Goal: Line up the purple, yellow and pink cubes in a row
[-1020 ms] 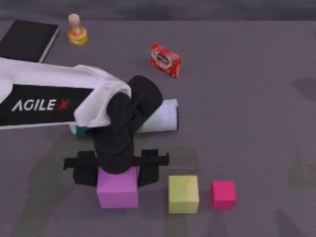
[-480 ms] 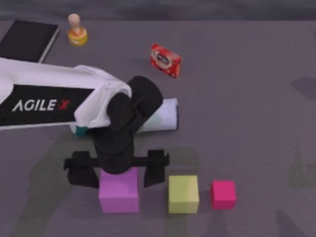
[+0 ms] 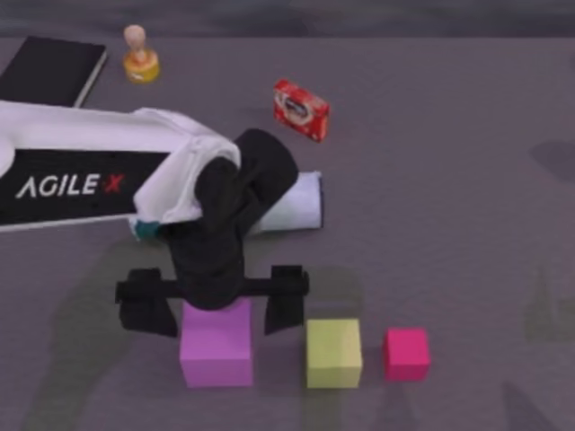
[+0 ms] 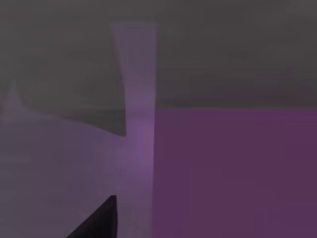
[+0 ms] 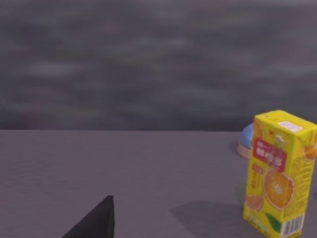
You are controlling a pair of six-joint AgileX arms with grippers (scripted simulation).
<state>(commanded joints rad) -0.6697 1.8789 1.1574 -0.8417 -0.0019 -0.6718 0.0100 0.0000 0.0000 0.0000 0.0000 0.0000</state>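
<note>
The left arm (image 3: 99, 171) has a white shell with a black panel lettered "AGILEX" in white, the X red, a teal accent, and a matte black wrist and left gripper (image 3: 212, 310) with blocky fingers.

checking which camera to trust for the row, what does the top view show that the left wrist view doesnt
Only the top view shows the whole row: the light purple matte cube, pale yellow matte cube and small hot pink matte cube, with the left gripper open astride the purple one, plus the small red printed box.

Only the left wrist view shows one dark fingertip up close beside the cube's side.

Both show the purple cube and the grey table.
</note>
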